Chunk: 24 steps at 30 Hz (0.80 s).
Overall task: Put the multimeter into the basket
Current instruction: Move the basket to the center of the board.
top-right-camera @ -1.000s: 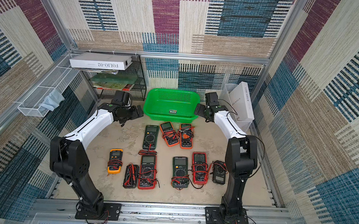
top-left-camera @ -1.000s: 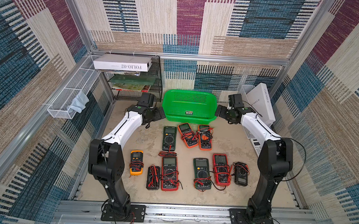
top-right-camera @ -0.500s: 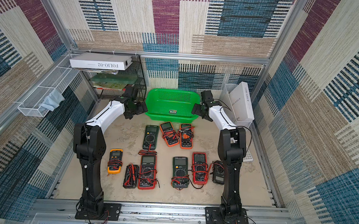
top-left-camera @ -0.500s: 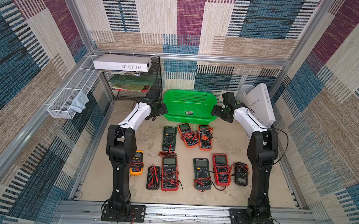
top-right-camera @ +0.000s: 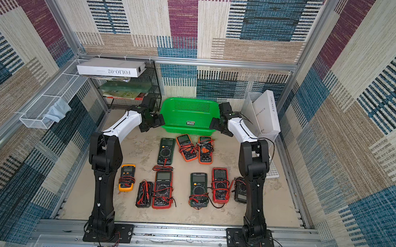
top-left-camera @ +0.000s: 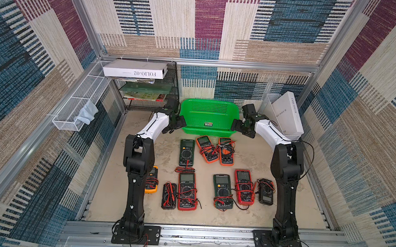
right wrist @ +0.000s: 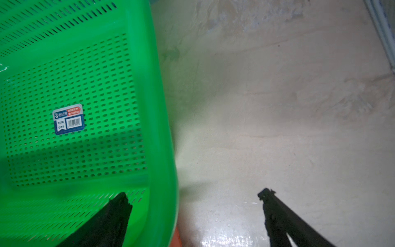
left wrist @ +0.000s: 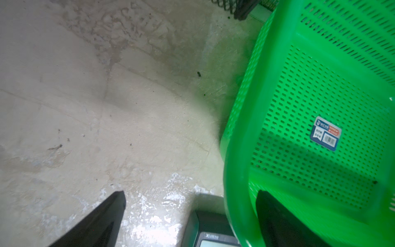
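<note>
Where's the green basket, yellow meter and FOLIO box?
green basket [top-left-camera: 208, 108], in a top view, back wall.
yellow meter [top-right-camera: 126, 177], in a top view, its middle.
FOLIO box [top-left-camera: 133, 73], in a top view, lettered side.

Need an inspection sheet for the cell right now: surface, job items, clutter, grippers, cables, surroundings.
Surface: beige tabletop, stained and scuffed.
Job's things: green basket at the back, empty; nine multimeters lie before it, none inside.
Clutter: cloth in the white wire tray; books in the black mesh rack, flat white box on top.
Grippers: left gripper and right gripper open, each astride one end wall of the basket, holding nothing.
Cables: red and black test leads wound on the meters; black cable loops at the right arm.
Surroundings: patterned walls, aluminium frame, leaning white box at the right.
</note>
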Each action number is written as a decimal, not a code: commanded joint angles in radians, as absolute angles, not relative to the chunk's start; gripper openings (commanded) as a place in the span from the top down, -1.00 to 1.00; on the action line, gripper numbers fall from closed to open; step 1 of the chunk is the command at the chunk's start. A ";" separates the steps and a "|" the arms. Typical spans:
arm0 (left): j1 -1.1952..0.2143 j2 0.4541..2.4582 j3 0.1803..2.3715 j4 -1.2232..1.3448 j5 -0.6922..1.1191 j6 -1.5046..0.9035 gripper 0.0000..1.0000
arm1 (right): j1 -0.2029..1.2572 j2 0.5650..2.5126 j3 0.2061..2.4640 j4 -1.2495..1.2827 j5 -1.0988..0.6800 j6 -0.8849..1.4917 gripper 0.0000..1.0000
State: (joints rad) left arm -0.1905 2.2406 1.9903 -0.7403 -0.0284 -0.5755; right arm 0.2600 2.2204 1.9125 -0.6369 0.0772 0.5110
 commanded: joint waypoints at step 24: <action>-0.242 1.955 1.577 -0.653 0.022 -0.610 -0.99 | 0.300 1.920 1.548 -0.553 0.107 0.557 -0.99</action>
State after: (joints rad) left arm -0.2394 1.9717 1.5822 -0.6487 0.0017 -0.6029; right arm 0.2928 1.9522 1.5620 -0.5682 0.0937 0.5442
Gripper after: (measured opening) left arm 0.996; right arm 0.996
